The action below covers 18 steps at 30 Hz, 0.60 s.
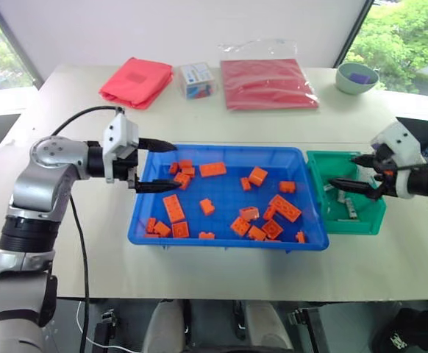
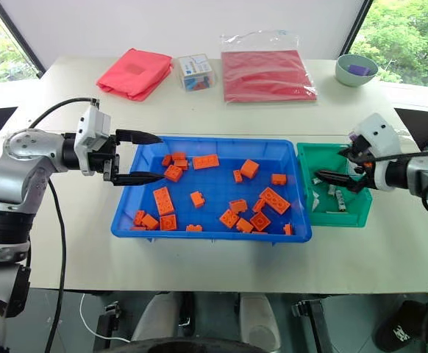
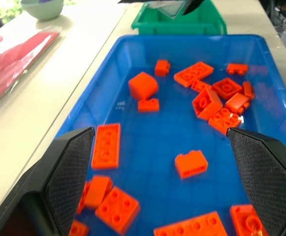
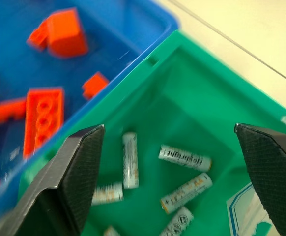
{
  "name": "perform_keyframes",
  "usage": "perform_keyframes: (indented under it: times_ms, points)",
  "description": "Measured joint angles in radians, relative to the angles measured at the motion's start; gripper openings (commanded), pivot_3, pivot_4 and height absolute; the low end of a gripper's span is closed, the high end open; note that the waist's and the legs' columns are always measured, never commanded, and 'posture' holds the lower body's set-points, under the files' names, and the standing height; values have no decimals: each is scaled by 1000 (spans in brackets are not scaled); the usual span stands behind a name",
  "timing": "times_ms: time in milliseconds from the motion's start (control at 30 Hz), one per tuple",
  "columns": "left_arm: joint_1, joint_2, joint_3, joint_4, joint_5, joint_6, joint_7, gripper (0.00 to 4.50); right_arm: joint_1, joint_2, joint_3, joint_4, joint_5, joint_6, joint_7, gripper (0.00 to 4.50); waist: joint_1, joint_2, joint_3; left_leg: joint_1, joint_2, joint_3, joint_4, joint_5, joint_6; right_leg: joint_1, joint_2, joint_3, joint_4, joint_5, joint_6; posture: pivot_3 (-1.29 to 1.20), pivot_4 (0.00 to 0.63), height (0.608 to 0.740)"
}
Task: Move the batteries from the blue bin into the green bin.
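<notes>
While the right gripper (image 1: 355,182) hangs over the small deep green plastic bin (image 1: 368,220) at right centre of the head view, its two black fingers stand spread wide with nothing between them. Several silver-grey cylindrical batteries (image 4: 185,158) lie loose on that bin's floor, seen from the right wrist; I see none in the large shallow bright blue plastic tray (image 1: 221,241) at frame centre, just scattered orange toy bricks (image 1: 284,207). Left gripper (image 1: 158,165) sits over the tray's left rim, fingers wide apart and empty.
</notes>
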Motion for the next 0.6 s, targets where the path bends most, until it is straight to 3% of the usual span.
perform_keyframes:
  times_ms: [100, 200, 433, 600]
  points:
    - [-6, 41, 13, 34, -3, 15, -18, 4500, 130, -102, -82, 92, -23, -274, 201, 4468, -1, 0, 0, 0, 0, 1, 0, 0, 1, 0, -1, 0, -1, 0, 1, 0, 150, 736]
    - [-8, 99, 45, 84, -11, 25, -56, 4500, 153, -175, -111, 279, -60, -482, 324, 4468, -12, 0, 0, 2, 0, 2, 1, 0, 1, 2, -1, 1, -1, -1, -1, 0, 150, 736]
    - [-32, 236, 82, 289, 9, -17, -155, 4500, -73, -201, -37, 749, -136, -713, 429, 4468, -35, 1, 0, 5, 1, 3, 0, 0, 0, 2, -1, 1, 1, -2, -4, 0, 150, 736]
    - [-81, 264, 83, 476, 73, -112, -165, 4500, -184, -179, 13, 892, -160, -755, 460, 4468, -36, 1, 0, 3, 1, 4, 0, 0, 0, 0, -1, 1, 1, -2, -3, 0, 150, 736]
